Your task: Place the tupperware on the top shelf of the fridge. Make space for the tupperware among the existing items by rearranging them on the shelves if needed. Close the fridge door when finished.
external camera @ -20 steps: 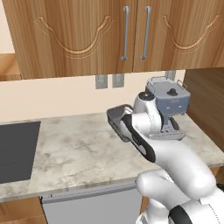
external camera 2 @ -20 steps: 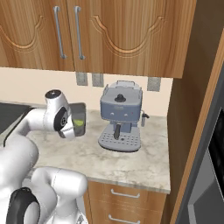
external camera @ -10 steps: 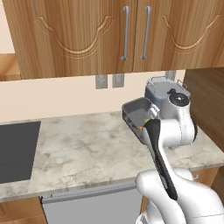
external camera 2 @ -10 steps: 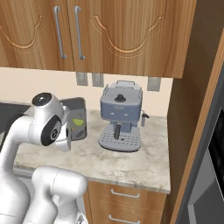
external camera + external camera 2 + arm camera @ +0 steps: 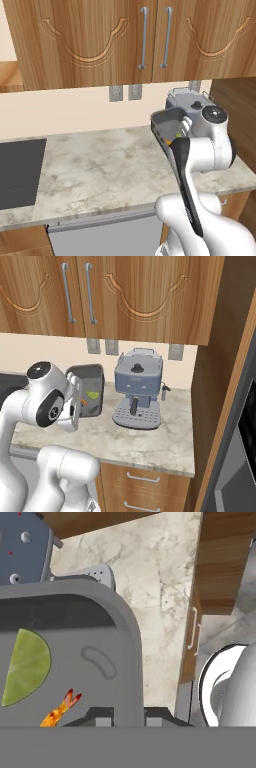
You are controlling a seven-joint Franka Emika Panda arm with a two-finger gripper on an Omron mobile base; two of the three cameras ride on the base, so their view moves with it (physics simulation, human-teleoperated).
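The tupperware [image 5: 91,391] is a dark grey lidless tub, held up above the counter and tipped on its side so its inside faces the right base view. A green slice [image 5: 22,667] and an orange piece [image 5: 62,707] lie inside it. My gripper [image 5: 127,714] is shut on the tub's rim, with one fingertip on each side of the wall. In the left base view the tupperware [image 5: 167,127] shows just left of my white wrist. The top shelf is out of view. I cannot tell whether the grey appliance face [image 5: 242,426] at the far right edge is the fridge.
A blue-grey coffee machine [image 5: 137,388] stands on the marble counter [image 5: 100,160] right beside the tub, against the wall. Wooden wall cabinets [image 5: 100,40] hang low overhead. A black cooktop [image 5: 15,170] lies at the left. A tall wooden panel [image 5: 220,381] borders the counter's right end.
The arm's elbow has swung across and the wrist has turned. The jaws have closed the last bit on the tub's rim. The tub itself has shifted well to the right in the left base view.
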